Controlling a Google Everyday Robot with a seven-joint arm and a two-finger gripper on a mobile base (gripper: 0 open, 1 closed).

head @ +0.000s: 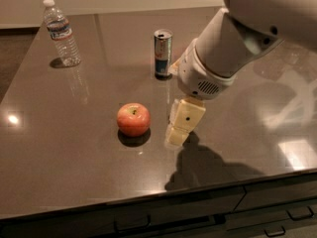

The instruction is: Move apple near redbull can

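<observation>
We see the gripper hanging low over the dark bench just right of the apple at mid-frame, apart from it, its jaws fully open, while the redbull can stands upright toward the upper centre.
</observation>
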